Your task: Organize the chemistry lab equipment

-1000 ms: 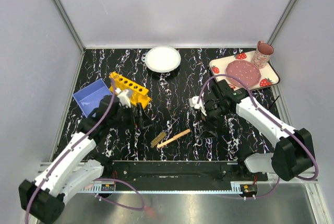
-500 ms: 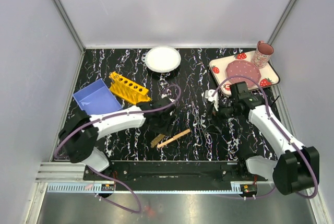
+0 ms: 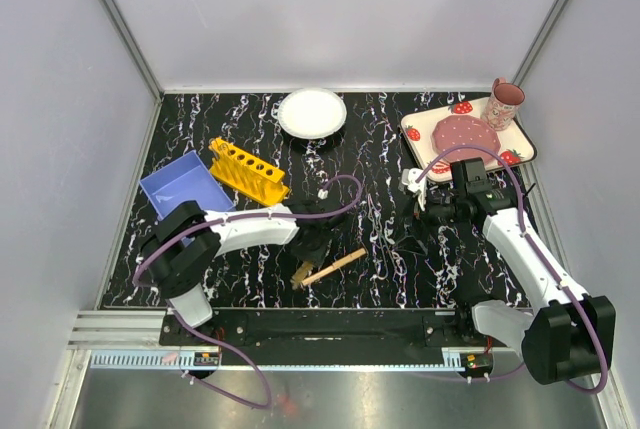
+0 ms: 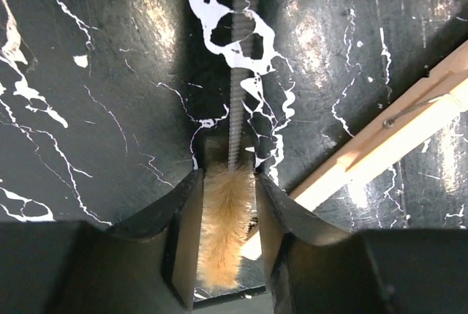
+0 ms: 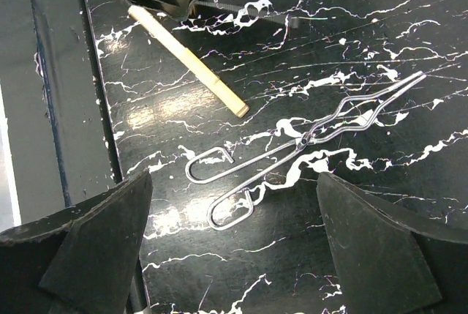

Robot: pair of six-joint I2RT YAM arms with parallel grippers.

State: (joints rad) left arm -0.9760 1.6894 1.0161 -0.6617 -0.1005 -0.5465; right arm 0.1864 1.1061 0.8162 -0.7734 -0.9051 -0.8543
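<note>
I'm only starting: left end effector (image 4: 227, 178) is straddling the brush (image 4: 223, 233) at 6 o'clock on the tabletop (image 3: 360, 149), clamp unclear, right end effector (image 5: 234, 176) is hovering wide apart over the wire tongs (image 5: 307, 138), and the yellow rack (image 3: 248, 171) at 10 o'clock is sitting unfilled.

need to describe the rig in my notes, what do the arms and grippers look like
Both arms match: the left arm and right arm have white shells on the long links and bulky black joint housings, each trailing a loose purple cable. The left gripper and right gripper each have two matte black, wedge-shaped fingers. No markings are readable.
</note>
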